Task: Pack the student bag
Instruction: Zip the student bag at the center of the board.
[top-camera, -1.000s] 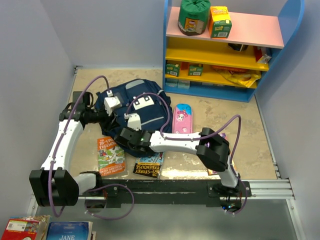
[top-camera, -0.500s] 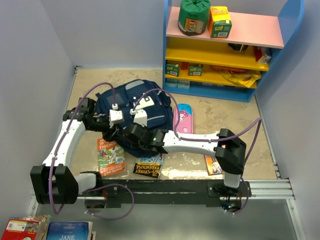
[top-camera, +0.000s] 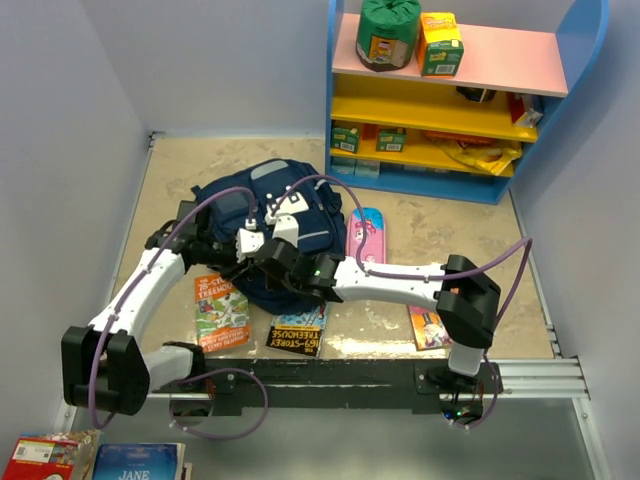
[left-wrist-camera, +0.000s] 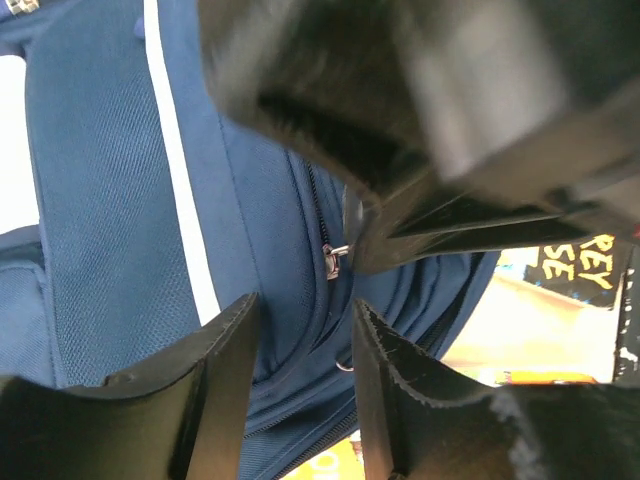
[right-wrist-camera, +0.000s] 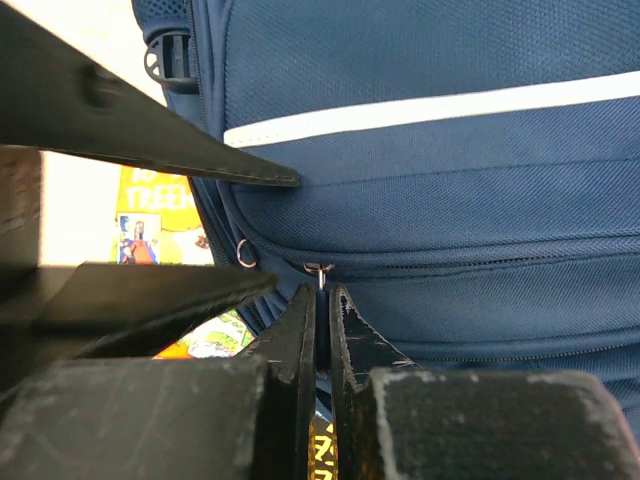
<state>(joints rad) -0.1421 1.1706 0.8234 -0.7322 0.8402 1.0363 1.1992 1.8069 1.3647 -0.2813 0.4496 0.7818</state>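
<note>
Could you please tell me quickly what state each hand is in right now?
Left hand: open beside the student bag, holding nothing.
Right hand: closed, pinching the bag's zipper pull.

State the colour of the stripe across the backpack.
White stripe on the navy backpack; clearest in right wrist view.

The place is a robot lab cell dressed up as a child's study corner. Plain pale walls (top-camera: 230, 60) box in a small beige table (top-camera: 450, 240), and two white arms (top-camera: 390, 282) are bolted to a black rail (top-camera: 330, 382) at its near edge. The props are school things: a toy-bright shelf unit (top-camera: 329, 90) in blue, pink and yellow, children's books (top-camera: 221, 312) lying flat, a pink pencil case (top-camera: 363, 238) and the navy student bag (top-camera: 222, 198).
</note>
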